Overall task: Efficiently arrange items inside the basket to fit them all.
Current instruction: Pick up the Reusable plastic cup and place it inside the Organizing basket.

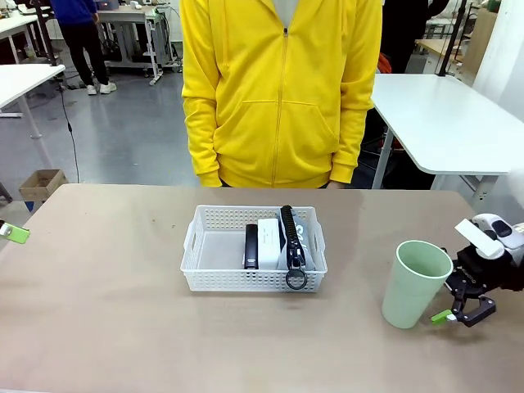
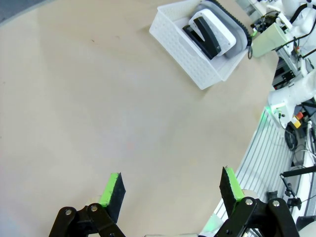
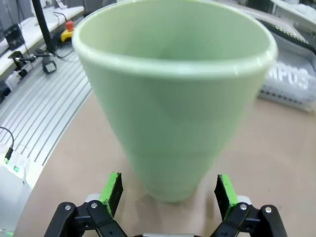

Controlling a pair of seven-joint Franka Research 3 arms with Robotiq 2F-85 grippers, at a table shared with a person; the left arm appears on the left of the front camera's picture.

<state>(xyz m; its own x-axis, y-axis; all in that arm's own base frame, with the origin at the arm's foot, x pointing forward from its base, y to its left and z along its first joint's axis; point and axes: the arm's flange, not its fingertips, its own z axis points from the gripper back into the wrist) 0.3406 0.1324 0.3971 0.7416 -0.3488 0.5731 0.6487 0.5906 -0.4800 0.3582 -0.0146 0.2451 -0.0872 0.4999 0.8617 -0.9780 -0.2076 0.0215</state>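
The pale green cup stands upright on the tan table, mouth up, its smooth plastic wall tapering to a narrower base. It sits directly ahead of the right end effector, whose green-padded fingers stand wide apart; in the right wrist view the cup has its base just beyond the two fingertips, between their lines, with a gap on each side and no contact visible.

Well away from that end effector, across the cup from it, the white basket lies with its long axis across the table. Its walls are perforated plastic, with a small lip at each short end. Inside, toward its right half, three things lie side by side with their long axes running from the robot's side to the person's: the black stapler, the small white box, and the grey fabric pouch, whose black zipper runs along its top and whose ring hangs over the near wall.

The left end effector is also spread wide and empty above bare table, with the basket far ahead of it.
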